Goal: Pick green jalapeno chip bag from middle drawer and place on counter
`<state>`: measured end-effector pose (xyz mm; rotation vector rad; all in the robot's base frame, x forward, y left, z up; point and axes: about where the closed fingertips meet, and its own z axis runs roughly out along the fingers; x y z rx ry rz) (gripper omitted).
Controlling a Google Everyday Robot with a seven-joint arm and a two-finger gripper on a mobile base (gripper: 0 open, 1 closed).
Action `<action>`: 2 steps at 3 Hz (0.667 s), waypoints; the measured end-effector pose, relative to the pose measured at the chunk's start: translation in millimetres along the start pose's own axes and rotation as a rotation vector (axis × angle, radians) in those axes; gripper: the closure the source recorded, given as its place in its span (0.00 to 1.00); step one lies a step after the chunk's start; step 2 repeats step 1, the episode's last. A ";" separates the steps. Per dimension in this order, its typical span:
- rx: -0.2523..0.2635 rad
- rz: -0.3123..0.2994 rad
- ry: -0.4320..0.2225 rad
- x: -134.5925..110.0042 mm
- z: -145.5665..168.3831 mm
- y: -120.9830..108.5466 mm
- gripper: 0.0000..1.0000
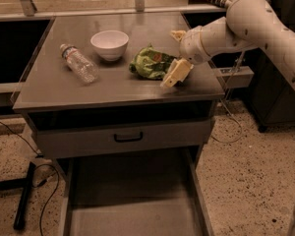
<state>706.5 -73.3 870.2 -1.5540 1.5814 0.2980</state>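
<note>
The pale arm (265, 23) comes in from the right of the white bowl (109, 43), elbow high, forearm sloping down and leftward to a rounded wrist over the bench (54, 90). The pincer (169, 59) hangs low, right of the bowl, its fingers spread wide: one finger (177, 34) points toward the back edge, the other (176, 73) angles down toward the front edge, its tip at the surface. It has no grip on anything.

The green jalapeno chip bag (150, 63) lies crumpled on the bench just right of the bowl, a little nearer the front. Its long axis runs left to right, one end toward the bowl, the other between the spread fingers; contact with the lower finger cannot be told.

A clear plastic bottle (79, 64) lies on its side left of the bowl. Well below the bowl, the middle drawer (132, 200) stands pulled out under a drawer front (128, 137) with a black handle.
</note>
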 end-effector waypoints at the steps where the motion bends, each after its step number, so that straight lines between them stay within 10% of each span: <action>1: 0.000 0.000 0.000 0.0 0.0 0.0 0.00; 2: 0.000 0.000 0.000 0.0 0.0 0.0 0.00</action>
